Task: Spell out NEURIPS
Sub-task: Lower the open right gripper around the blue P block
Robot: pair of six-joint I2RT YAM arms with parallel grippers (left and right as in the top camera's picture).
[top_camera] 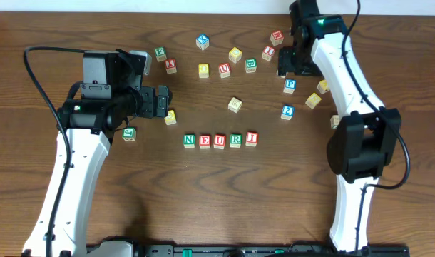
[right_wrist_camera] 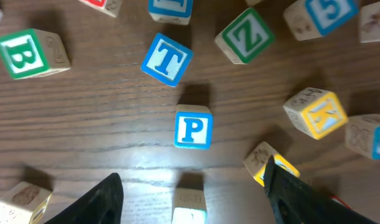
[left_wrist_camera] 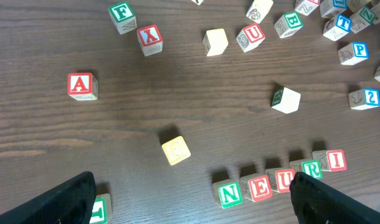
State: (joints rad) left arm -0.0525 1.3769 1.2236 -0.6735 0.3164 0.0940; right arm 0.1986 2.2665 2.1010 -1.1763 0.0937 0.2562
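- Wooden alphabet cubes, five in a row: green N (top_camera: 189,140), red E (top_camera: 205,141), red U (top_camera: 219,141), green R (top_camera: 235,140), red I (top_camera: 252,138). They sit side by side, letters up, reading left to right at the middle of the counter (top_camera: 203,207).
- Blue P cube (right_wrist_camera: 193,127): loose, letter up, well apart from the row, beyond it and to the right. It lies just ahead of the right claw, in line with the gap between its fingers.
- Right claw (right_wrist_camera: 191,173): jaws partway apart, gripping nothing. A pale cube (right_wrist_camera: 190,208) sits between the two fingers and touches neither.
- Left claw (left_wrist_camera: 195,179): spread as wide as I see it go, empty, placed left of the row. In its wrist view the green R is just beside its right finger.
- Yellow cube (left_wrist_camera: 175,150): just ahead of the left claw, well clear of the row; its letter is too faint for me to read.
- Loose cubes around the P: blue T (right_wrist_camera: 167,58), green B (right_wrist_camera: 31,53), green Z (right_wrist_camera: 243,38), yellow K (right_wrist_camera: 318,112).
- Loose cubes on the left side: red A (left_wrist_camera: 82,85), green F (left_wrist_camera: 121,14).
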